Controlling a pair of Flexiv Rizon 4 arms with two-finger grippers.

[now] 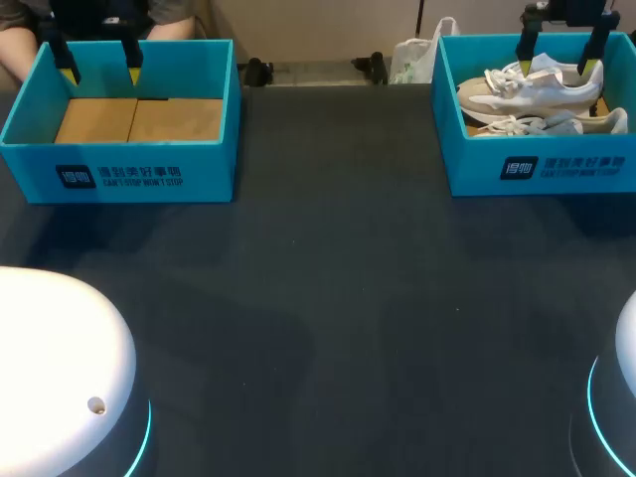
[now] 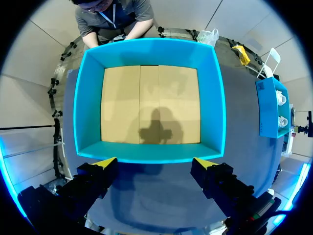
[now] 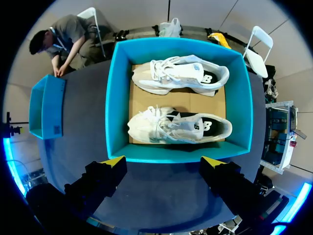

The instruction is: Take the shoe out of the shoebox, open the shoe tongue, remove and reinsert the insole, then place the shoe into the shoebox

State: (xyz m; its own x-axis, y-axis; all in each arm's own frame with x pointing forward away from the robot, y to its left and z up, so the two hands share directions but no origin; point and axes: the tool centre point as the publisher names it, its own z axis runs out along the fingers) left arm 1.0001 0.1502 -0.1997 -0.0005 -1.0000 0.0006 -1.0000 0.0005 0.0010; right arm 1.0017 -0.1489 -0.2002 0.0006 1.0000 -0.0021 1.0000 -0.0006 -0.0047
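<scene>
The task stands at its first step, with nothing lifted yet. Two pale shoes stand upright in the blue box (image 1: 542,169) at the far right of the dark worktop (image 1: 328,298): the far shoe (image 3: 181,74) and the near shoe (image 3: 178,128), apart from each other and with a strip of cardboard floor between them. The right end effector (image 3: 164,161) hangs above this box with its fingers spread wide and touches nothing. The left end effector (image 2: 155,162) is likewise spread over a second blue box (image 1: 119,169) at the far left, which holds only its cardboard floor.

The next move probably falls to the right arm: come down inside the walls, pinch one shoe across its upper or heel, and lift it straight up, clear of the rim and of its neighbour.

Each box carries dark print on its near wall, a small square logo beside two short lines of writing. Each shoe shows a dark mark on its side.
</scene>
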